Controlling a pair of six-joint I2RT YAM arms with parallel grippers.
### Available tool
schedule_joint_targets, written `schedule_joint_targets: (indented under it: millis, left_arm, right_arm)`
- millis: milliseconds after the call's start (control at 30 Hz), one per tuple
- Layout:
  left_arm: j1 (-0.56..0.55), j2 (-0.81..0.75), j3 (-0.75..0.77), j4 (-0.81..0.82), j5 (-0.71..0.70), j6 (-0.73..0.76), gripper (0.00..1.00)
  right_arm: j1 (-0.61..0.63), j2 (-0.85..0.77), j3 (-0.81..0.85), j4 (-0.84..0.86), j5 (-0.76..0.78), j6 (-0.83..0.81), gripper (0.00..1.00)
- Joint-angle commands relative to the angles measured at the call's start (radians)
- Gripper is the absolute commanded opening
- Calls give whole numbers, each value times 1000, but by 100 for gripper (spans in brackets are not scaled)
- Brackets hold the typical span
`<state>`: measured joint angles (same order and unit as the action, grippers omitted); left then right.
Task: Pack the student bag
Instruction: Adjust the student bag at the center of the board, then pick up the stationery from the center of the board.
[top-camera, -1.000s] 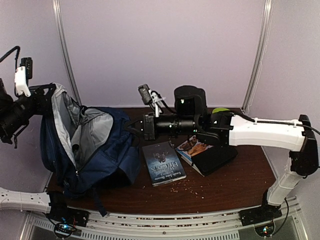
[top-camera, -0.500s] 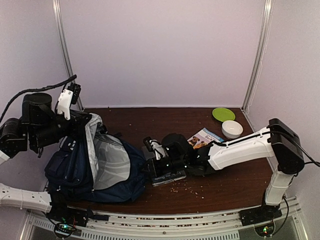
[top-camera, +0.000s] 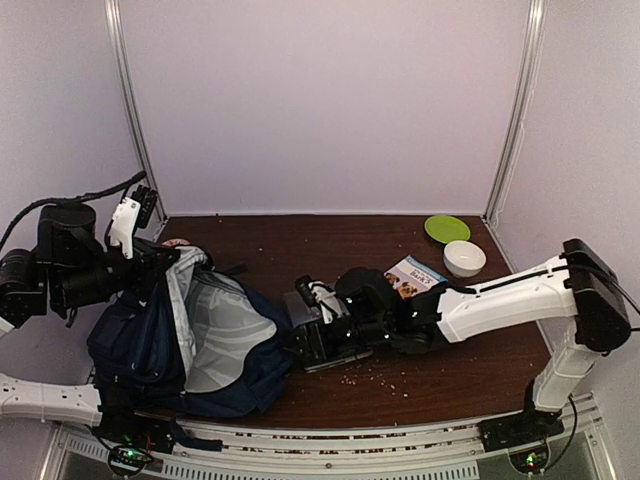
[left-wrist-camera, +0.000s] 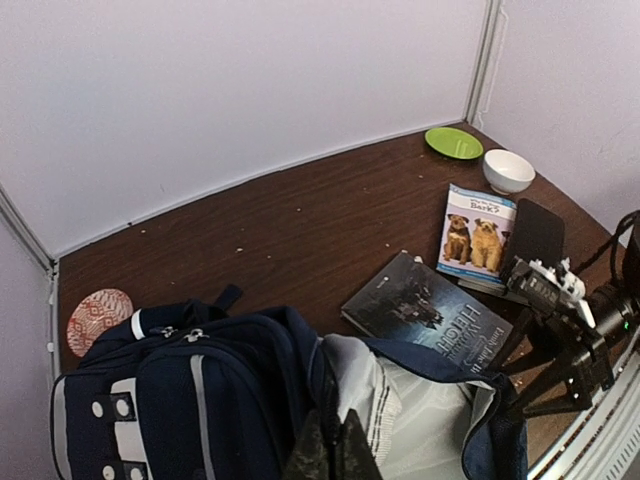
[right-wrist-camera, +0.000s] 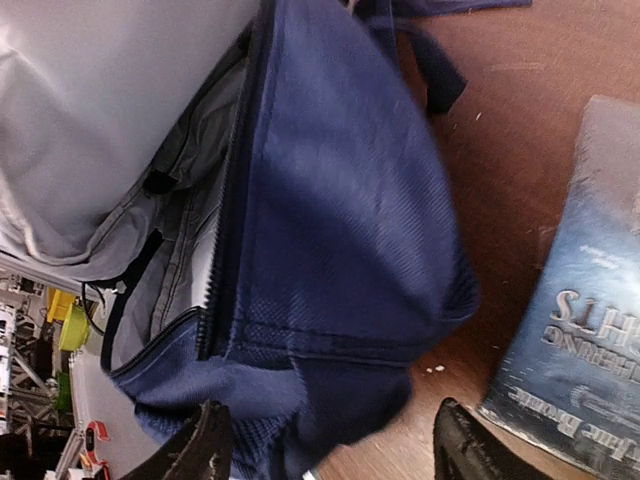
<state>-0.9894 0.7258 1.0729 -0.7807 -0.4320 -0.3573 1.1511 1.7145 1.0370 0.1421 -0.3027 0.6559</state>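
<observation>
**1. Left gripper** (left-wrist-camera: 334, 452): fingers were pinched together on the upper rim of the student bag (top-camera: 215, 345). It held that edge raised, seemingly so the mouth would gape toward the books.

**2. Student bag:** lay on its side at the left end of the table (top-camera: 300, 245). The navy shell was underneath, the grey lining was exposed, and the opening faced right.

**3. Right gripper** (right-wrist-camera: 340, 450): jaws were spread wide with nothing gripped. It hung low over the bag's lower lip, just beside the dark book (left-wrist-camera: 430, 312), probably placed to take the book or slide it inside.

**4. Dark book:** lay flat, cover up, close against the bag's mouth. Whether it touched the fabric could not be told.

**5. Dog booklet** (left-wrist-camera: 477, 228): lay flat, just right of the dark book, not yet packed.

**6. Green plate** (top-camera: 447, 229) and white bowl (top-camera: 464, 258): sat in the rear right corner. The bowl was just in front of the plate, and both were well apart from the bag.
</observation>
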Motion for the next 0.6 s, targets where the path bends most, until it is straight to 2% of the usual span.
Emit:
schedule_joint_targets:
  millis: [0,200,333,433,567]
  left_arm:
    - [3,-10,-1,119,132,40,0]
    - [3,44,-26,163,244,62,0]
    - [3,26,-52,164,251,67,0]
    - [3,-51,-103,167,199,50,0]
    - [3,-137,-168,169,162,18,0]
  right_arm:
    - [-31,-163,-72,-92,104,-38,72]
    - [-124,-356,-245,-126,248,24,83]
    - [-208,-471,-434,-74,339,202,83]
    - [-249,-547,-576,16,422,335,82]
    - [-273,-603,-671,33,520,475,81]
